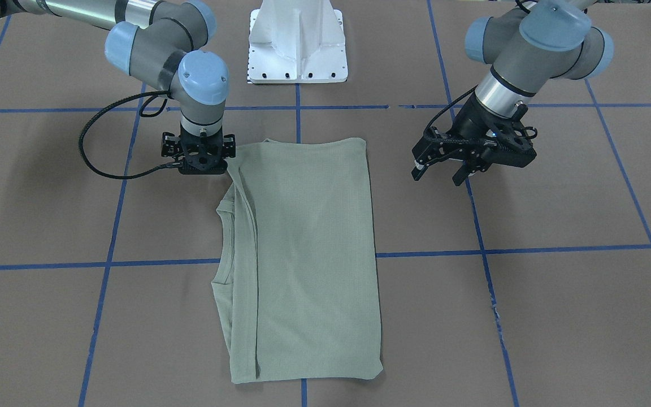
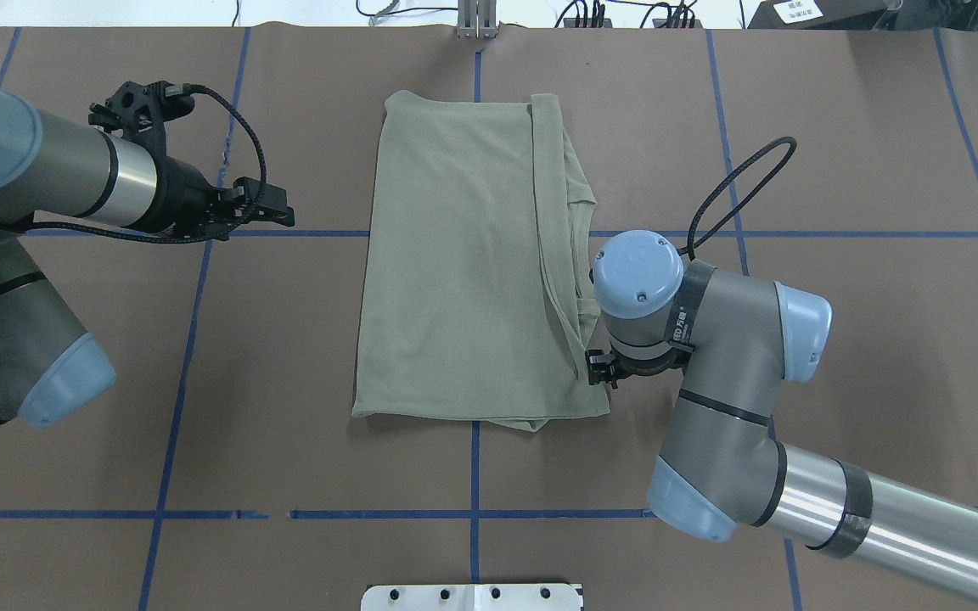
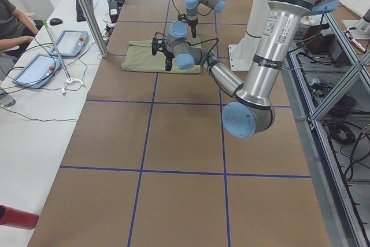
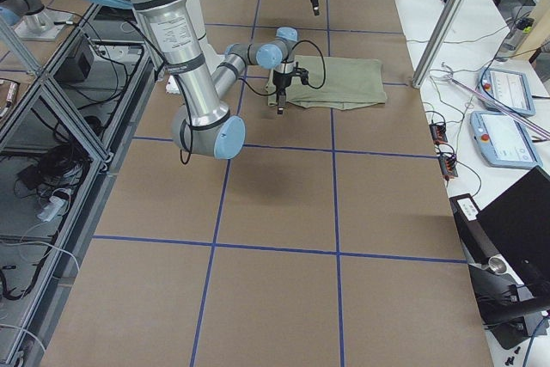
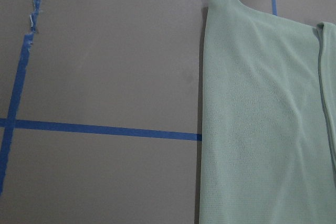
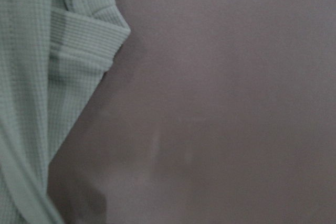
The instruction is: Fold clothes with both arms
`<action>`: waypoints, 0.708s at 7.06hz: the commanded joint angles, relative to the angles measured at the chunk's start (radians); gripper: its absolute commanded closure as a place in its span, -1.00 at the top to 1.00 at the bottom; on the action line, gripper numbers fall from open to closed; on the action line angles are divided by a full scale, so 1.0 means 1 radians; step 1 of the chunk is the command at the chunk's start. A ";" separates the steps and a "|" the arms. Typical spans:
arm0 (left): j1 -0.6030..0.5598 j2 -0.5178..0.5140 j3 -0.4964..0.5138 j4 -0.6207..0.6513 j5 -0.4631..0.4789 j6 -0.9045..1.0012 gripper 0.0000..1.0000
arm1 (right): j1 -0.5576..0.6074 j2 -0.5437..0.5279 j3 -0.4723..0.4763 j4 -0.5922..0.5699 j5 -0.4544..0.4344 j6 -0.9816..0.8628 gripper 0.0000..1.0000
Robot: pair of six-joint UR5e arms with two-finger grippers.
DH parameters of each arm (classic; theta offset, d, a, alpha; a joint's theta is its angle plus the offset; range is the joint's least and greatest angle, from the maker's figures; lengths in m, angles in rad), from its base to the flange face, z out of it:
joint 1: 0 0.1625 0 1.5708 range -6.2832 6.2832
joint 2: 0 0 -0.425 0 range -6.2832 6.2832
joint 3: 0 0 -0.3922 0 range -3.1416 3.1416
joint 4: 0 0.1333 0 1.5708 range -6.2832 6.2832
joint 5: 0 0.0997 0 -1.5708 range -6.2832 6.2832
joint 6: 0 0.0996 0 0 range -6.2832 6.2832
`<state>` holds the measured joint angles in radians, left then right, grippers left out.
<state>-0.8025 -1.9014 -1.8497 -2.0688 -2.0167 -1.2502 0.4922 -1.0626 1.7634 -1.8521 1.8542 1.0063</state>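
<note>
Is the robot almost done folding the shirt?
Partway. The shirt is already a long rectangle with one sleeve sticking out. The right gripper sits at one corner; the left gripper hangs open beside the shirt, touching nothing. Folding it shorter probably remains.

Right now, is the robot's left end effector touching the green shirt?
Apart. The overhead view shows a wide strip of bare table between the left end effector and the shirt. The front-facing view shows the same gap.
</note>
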 commanded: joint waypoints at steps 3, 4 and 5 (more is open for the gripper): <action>0.000 -0.010 0.004 -0.001 -0.005 0.003 1.00 | 0.060 0.134 -0.037 0.008 -0.006 -0.064 1.00; 0.000 -0.010 0.004 -0.001 -0.005 0.003 1.00 | 0.060 0.212 -0.156 0.057 -0.021 -0.064 1.00; 0.000 -0.008 0.004 -0.001 -0.005 0.005 1.00 | 0.060 0.231 -0.233 0.118 -0.023 -0.063 1.00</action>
<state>-0.8023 -1.9109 -1.8460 -2.0691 -2.0218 -1.2471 0.5510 -0.8790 1.6340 -1.7972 1.8386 0.9464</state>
